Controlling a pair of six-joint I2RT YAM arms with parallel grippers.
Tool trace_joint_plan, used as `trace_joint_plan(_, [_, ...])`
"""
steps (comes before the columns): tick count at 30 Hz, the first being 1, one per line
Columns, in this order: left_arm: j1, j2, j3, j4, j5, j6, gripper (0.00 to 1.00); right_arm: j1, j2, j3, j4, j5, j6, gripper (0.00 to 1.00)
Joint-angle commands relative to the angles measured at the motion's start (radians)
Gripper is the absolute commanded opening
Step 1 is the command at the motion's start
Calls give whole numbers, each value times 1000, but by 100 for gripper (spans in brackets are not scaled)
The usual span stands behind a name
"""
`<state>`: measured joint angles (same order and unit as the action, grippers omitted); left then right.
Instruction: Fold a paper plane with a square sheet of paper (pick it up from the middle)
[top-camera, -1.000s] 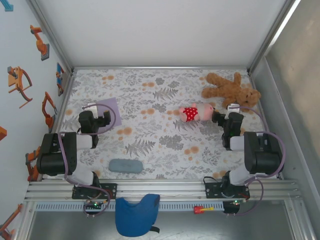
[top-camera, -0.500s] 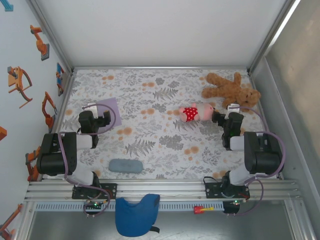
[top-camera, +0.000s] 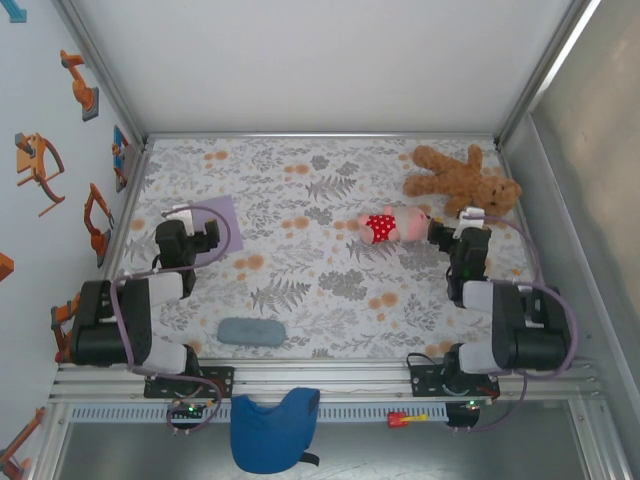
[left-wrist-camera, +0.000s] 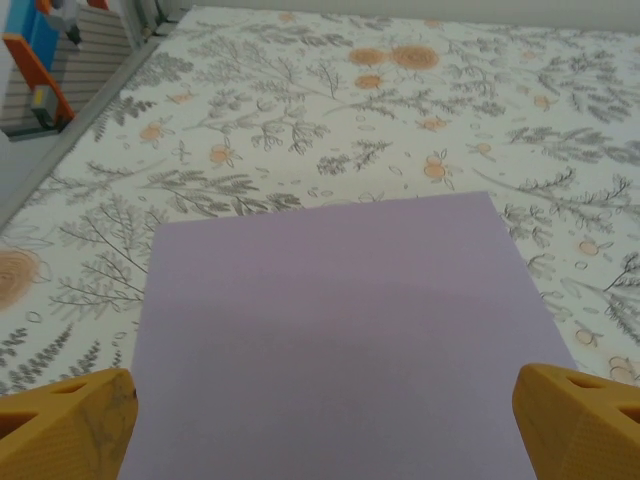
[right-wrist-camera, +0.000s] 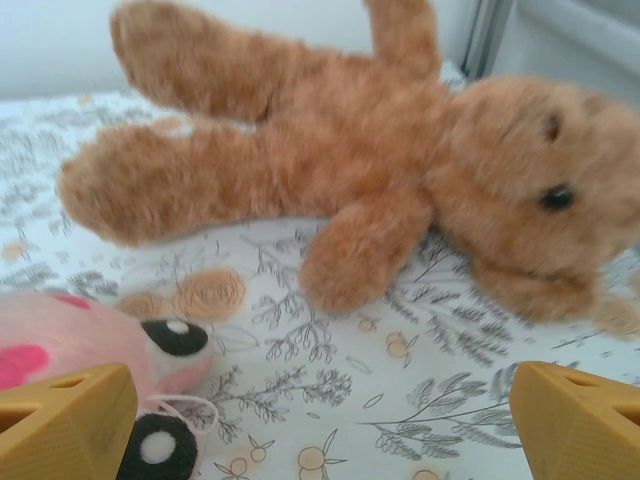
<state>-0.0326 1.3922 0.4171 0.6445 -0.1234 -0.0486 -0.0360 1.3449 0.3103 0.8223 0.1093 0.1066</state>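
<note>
- Found sheet (left-wrist-camera: 335, 320) flat, far left of bear (top-camera: 465, 180), under left gripper (left-wrist-camera: 325, 415), jaws spread, empty.
- Saw right gripper (right-wrist-camera: 325, 415) beside bear, likewise spread.
- Risked off-centre pinch: thin sheet might slide or crumple.

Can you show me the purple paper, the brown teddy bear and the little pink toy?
purple paper (left-wrist-camera: 340, 330), left wrist view, middle of the sheet.
brown teddy bear (right-wrist-camera: 375, 145), right wrist view, its tummy.
pink toy (top-camera: 381, 228), top view, its red spotted middle.
</note>
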Motion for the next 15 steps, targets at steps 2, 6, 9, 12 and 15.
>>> trace_joint_plan(2, [-8, -198, 138, -333, -55, -122, 96, -5, -238, 44, -253, 88, 93, 94])
trace_joint_plan(6, [-19, -297, 279, -635, 8, -331, 96, -5, -381, 232, -749, 95, 251, 100])
trace_joint_plan(9, [-23, -295, 381, -845, 66, -461, 96, -4, -385, 367, -1002, 58, 326, 99])
trace_joint_plan(12, [-23, -263, 425, -953, 126, -518, 97, -3, -348, 464, -1147, -75, 374, 100])
trace_joint_plan(15, [-12, -216, 418, -970, 158, -559, 98, 5, -281, 517, -1178, -264, 437, 94])
